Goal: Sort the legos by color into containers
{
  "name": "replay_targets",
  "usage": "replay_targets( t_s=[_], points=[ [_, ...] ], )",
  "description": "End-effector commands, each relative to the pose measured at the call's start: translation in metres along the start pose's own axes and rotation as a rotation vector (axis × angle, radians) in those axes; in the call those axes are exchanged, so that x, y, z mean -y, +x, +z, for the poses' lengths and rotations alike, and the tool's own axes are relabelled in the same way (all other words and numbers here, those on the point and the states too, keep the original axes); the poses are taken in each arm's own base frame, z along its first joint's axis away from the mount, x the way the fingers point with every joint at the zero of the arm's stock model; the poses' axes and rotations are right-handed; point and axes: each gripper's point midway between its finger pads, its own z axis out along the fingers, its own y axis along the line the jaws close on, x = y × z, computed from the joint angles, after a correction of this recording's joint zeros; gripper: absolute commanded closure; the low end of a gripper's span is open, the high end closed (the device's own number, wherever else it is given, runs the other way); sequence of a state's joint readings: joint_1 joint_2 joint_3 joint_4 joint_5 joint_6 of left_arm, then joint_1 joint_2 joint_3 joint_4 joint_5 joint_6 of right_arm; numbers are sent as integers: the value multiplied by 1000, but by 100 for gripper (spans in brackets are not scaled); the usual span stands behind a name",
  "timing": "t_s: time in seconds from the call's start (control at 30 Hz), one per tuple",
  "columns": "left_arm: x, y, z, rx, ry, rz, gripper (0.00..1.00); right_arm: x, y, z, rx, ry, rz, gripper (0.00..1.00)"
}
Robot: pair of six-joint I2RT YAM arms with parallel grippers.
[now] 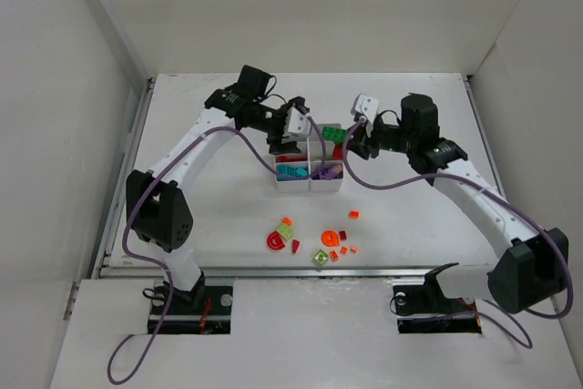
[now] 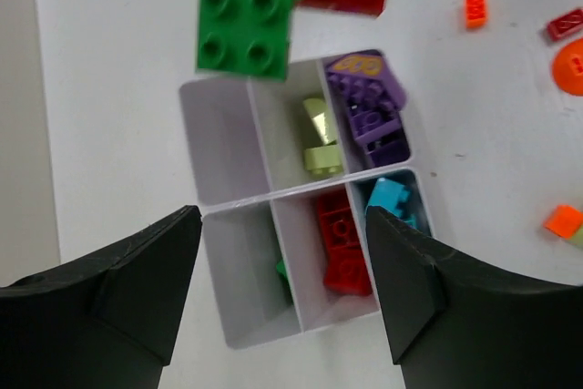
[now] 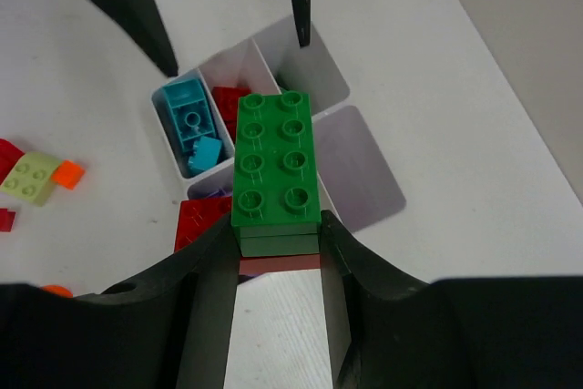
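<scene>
— Left hand [image 2: 282, 291], entry one: condition?
— Fingers parted, nothing between them. Hangs over the white organiser [image 2: 239, 202], which sits mid-frame in the overhead view.
— Right hand [image 3: 278, 225]?
— Clamped on a dark green eight-stud brick [image 3: 276, 157], gripped by its long sides above the organiser's upper right corner in the overhead view. One dark red strip [image 3: 278, 263] shows directly under the brick; whether it is joined on, cannot tell.
— Organiser contents, left wrist view?
— Six compartments. Upper row of the frame: lime pieces [image 2: 319, 138] in the middle, purple pieces [image 2: 369, 107] at right. Lower row: one small dark green piece [image 2: 283, 275] at left against the divider, red bricks [image 2: 342, 243] in the middle, teal pieces [image 2: 390, 198] at right.
— Loose stock on the worktop [image 1: 209, 216]?
— Cluster below the organiser in the overhead view: red arch [image 1: 275, 241], lime brick [image 1: 286, 230], orange disc [image 1: 330, 239], and a small orange piece [image 1: 353, 214] apart at the cluster's upper right. Several small red and orange bits lie near the disc. All well apart from both hands.
</scene>
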State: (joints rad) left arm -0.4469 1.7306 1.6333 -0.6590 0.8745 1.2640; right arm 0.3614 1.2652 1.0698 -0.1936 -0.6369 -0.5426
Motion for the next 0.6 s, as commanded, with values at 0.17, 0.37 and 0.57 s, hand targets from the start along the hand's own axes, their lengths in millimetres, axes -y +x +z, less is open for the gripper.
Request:
replay_targets(
  t_s=[0.17, 0.37, 0.57],
  points=[
    [39, -51, -2, 122, 144, 138, 26, -22, -40, 25, 118, -138, -131, 100],
    [29, -70, 7, 153, 107, 90, 29, -29, -41, 35, 105, -146, -136, 100],
    [21, -70, 9, 135, 76, 91, 42, -33, -39, 39, 94, -149, -136, 100]
  ],
)
